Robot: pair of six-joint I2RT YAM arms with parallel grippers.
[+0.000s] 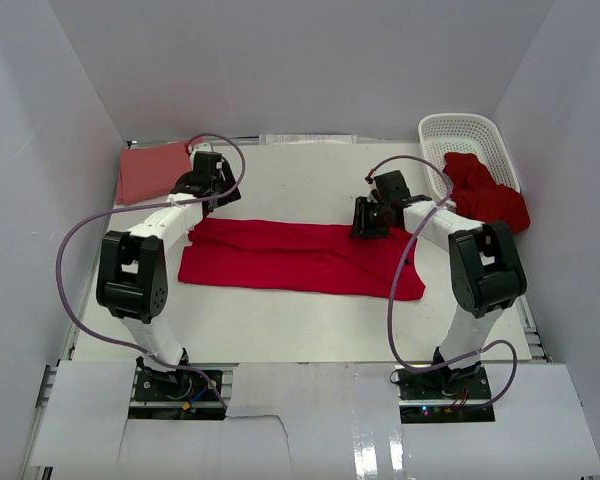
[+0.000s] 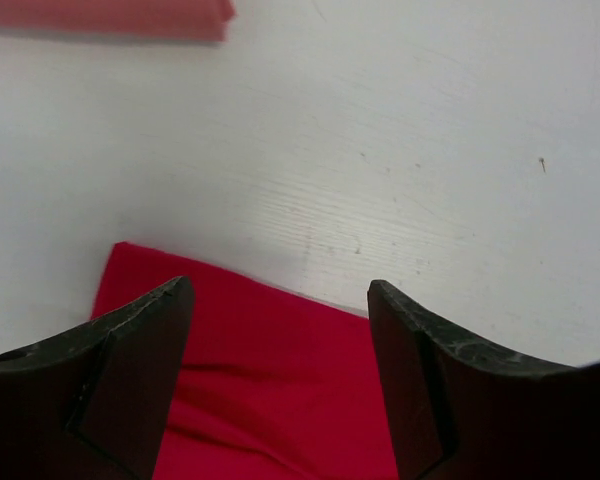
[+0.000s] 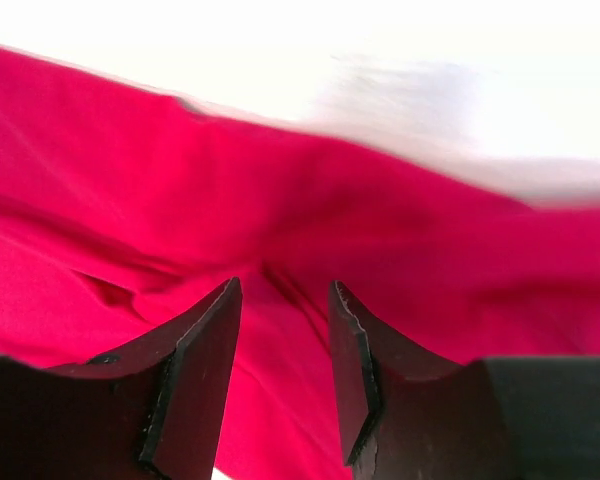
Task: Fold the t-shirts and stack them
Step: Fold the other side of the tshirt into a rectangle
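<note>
A crimson t-shirt [image 1: 300,258] lies across the middle of the table, folded into a long strip. My left gripper [image 1: 212,203] hovers over the strip's far left corner [image 2: 270,380]. Its fingers [image 2: 150,350] stand wide apart and open, with nothing between them. My right gripper [image 1: 364,226] sits low over the far edge of the strip, right of centre. Its jaws [image 3: 285,290] are partly apart and open over rumpled red cloth [image 3: 280,200], not pinching it. A folded salmon-pink t-shirt [image 1: 148,170] lies at the back left, and its edge [image 2: 110,18] shows in the left wrist view.
A white lattice basket [image 1: 468,132] stands at the back right, with a crumpled red t-shirt [image 1: 488,192] spilling out of it onto the table. Purple cables loop off both arms. White walls enclose the table on three sides.
</note>
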